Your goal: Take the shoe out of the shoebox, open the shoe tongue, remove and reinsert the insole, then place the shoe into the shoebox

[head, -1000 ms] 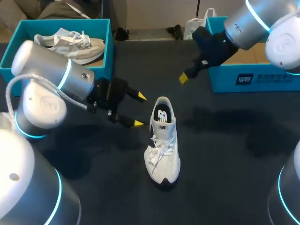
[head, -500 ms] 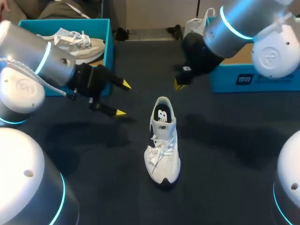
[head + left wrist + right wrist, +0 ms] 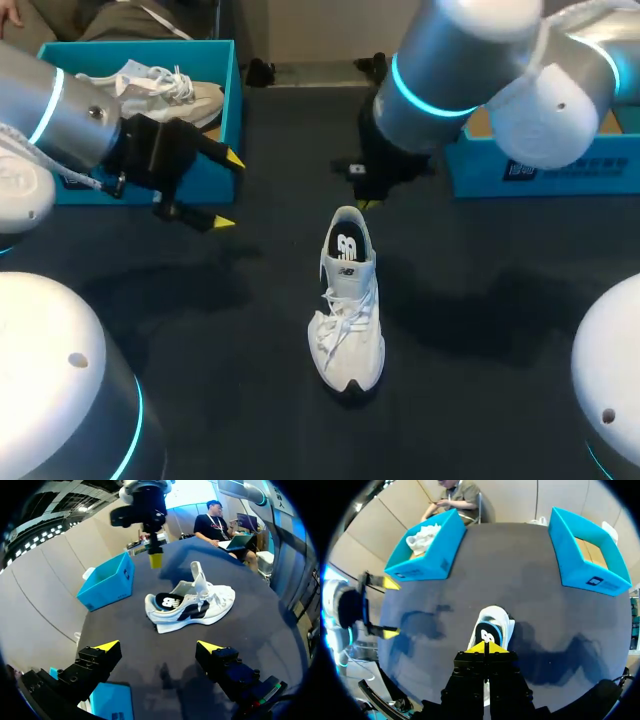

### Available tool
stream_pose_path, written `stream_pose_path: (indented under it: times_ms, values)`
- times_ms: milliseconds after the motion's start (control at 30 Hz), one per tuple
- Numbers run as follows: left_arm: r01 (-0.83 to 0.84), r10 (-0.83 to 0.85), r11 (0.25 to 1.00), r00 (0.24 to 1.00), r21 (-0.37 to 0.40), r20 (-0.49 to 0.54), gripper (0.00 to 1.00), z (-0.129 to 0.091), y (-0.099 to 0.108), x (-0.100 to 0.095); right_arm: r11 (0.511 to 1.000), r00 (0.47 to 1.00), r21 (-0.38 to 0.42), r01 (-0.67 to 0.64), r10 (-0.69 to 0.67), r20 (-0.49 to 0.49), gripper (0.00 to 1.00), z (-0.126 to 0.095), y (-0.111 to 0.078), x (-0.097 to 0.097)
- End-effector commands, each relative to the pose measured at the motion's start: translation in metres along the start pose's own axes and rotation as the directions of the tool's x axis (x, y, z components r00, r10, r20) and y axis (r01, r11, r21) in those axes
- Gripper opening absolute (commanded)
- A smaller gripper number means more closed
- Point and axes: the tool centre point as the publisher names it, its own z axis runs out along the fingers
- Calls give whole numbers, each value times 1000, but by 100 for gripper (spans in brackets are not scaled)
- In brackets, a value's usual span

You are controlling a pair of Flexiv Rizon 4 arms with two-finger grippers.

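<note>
Right gripper (image 3: pixel 485 648), its 2 yellow tips pressed together, hangs near the heel opening of the white shoe (image 3: pixel 348 300), likely to dig at the insole (image 3: pixel 346 246). Left gripper (image 3: pixel 227 190), fingers apart, stands well aside, giving room. The shoe rests on the table (image 3: pixel 500 300).

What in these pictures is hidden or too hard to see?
- Right wrist view: the right pincer covers the toe of the white shoe.
- Head view: that pincer sits partly under its arm; some of its black body and a yellow tip show.
- All views: the front of the insole, under tongue and laces.
- Head view: the second shoe in the left shoebox, partly behind the left arm.
</note>
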Motion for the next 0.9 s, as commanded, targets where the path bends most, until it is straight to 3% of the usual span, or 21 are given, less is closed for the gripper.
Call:
stream_pose_path:
  times_ms: [33, 367, 900]
  values:
    - [11, -11, 1000, 1000, -16, 21, 100, -6, 6, -6, 1000, 996, 6, -21, 20, 88, 0, 19, -4, 11]
    - [21, -18, 999, 997, -37, 77, 100, -18, 14, -23, 996, 995, 55, -69, 65, 77, 0, 41, -24, 15]
    - [38, -36, 999, 994, -17, 101, 100, -29, 18, -27, 986, 991, 143, -81, 65, 118, 0, 71, -47, 16]
